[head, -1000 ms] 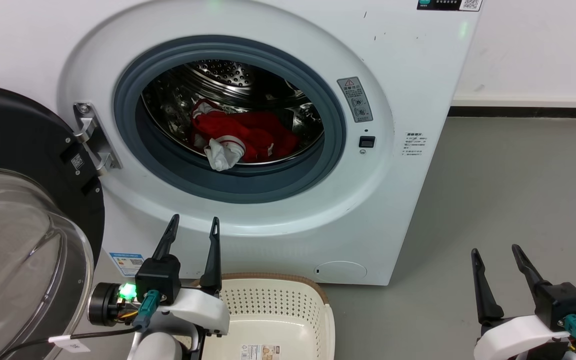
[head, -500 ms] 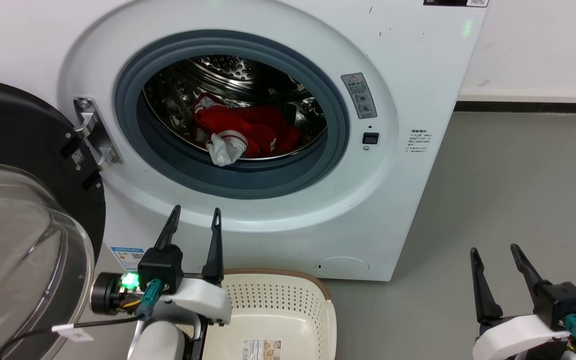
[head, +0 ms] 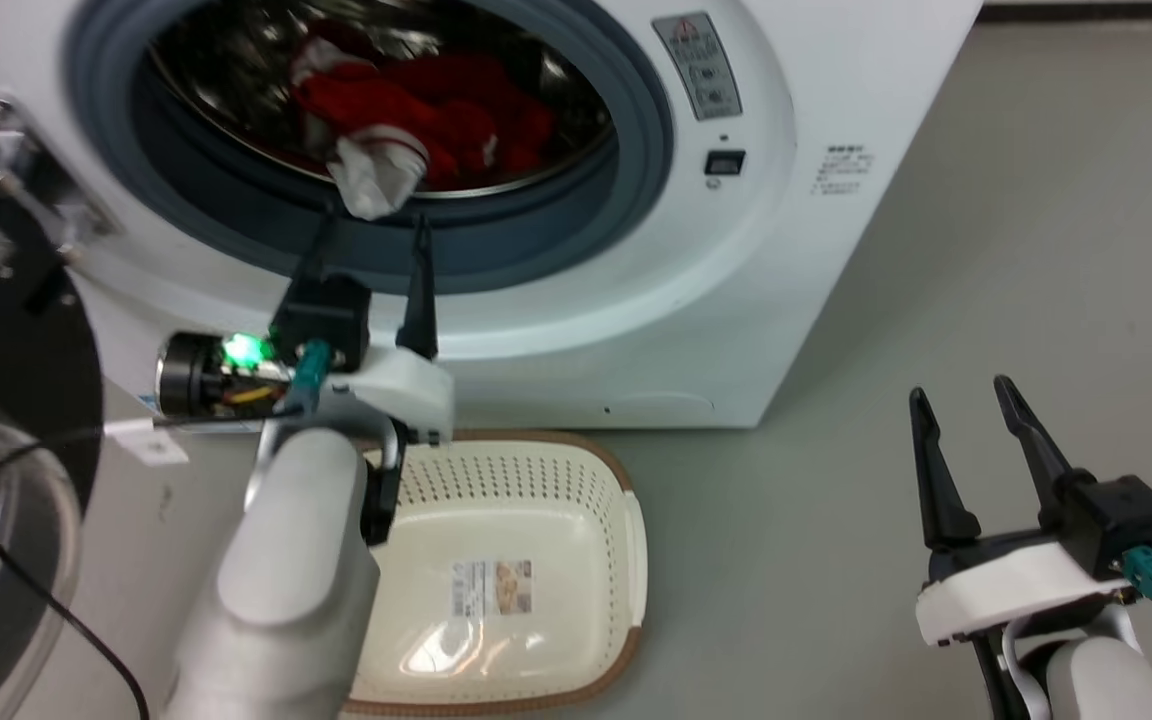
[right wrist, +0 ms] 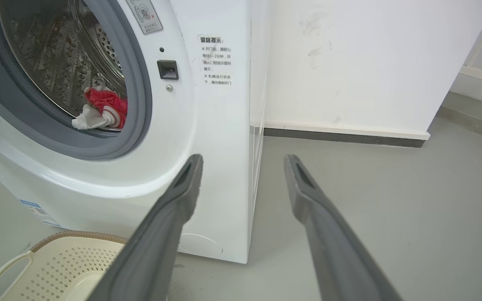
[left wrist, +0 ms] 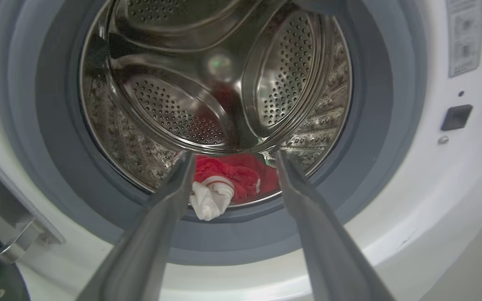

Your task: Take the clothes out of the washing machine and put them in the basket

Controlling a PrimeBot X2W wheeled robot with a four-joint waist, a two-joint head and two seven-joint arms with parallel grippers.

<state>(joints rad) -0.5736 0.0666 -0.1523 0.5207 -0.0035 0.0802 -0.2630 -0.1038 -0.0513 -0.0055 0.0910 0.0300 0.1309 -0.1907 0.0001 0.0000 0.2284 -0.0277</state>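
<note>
Two pairs of jaws gape empty: left gripper [head: 376,222] aimed at the clothes [head: 416,100], heaped crosswise in the washing machine [head: 786,250], white end pointing outward; right gripper [head: 961,390] aside.

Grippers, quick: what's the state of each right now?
Left gripper: open, empty, pointing at the clothes in the washing machine.
Right gripper: open, empty, to the machine's right.

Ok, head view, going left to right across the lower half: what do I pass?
Open washer door → left gripper, jaws apart → basket → bare floor → right gripper, jaws apart.
</note>
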